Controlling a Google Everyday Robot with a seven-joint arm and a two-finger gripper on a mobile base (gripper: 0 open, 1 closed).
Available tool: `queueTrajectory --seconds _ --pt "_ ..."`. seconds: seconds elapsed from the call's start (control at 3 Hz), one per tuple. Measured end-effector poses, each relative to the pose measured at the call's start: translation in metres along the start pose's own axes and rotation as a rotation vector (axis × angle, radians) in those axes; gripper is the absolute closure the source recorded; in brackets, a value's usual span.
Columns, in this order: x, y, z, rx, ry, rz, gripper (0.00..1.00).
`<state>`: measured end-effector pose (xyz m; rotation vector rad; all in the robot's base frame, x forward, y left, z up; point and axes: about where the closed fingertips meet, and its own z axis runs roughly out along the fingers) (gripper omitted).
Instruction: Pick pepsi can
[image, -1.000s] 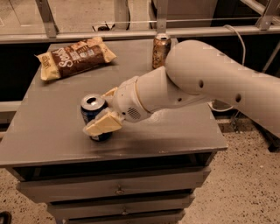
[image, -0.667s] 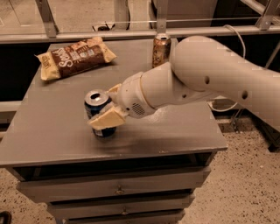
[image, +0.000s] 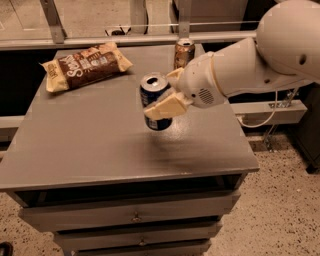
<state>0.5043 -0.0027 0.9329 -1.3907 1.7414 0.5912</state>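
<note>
**Q:** End effector state, quick?

**A:** My end effector (image: 159, 96) is clenched on the pepsi can (image: 151, 94). One cream finger (image: 167, 106) lies across the can's front, and the other sits behind it near the rim. My arm reaches in from the right.

**Q:** Where's the can?

**A:** It's held in the air above the middle of the tabletop (image: 95, 150). It is roughly upright with a slight lean, and the silver top is showing.

**Q:** What changed?

**A:** A second ago the can stood on the tabletop with my fingers around it. Now its bottom edge is clear of the surface, with a soft shadow on the grey top beneath it. It has also moved up and to the right in the view, so it sits nearer the gold-brown can (image: 184, 52) but doesn't touch it.

**Q:** Anything else moved?

**A:** No. The gold-brown can is in the same spot at the back edge. The snack bag (image: 85, 65) is at back left as before, well apart from my grip.

**Q:** What does that mean for the task?

**A:** My read is that the grasp held through lift-off, so the pick is essentially made. What's left is keeping the squeeze steady while raising. The can sits out toward the fingertips, so I'd watch for slip or further tilt.
</note>
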Motion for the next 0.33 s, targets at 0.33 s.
queueTrajectory --seconds 0.33 --pt "-0.0029 -0.0058 -0.0098 0.013 -0.001 -0.005 1.0"
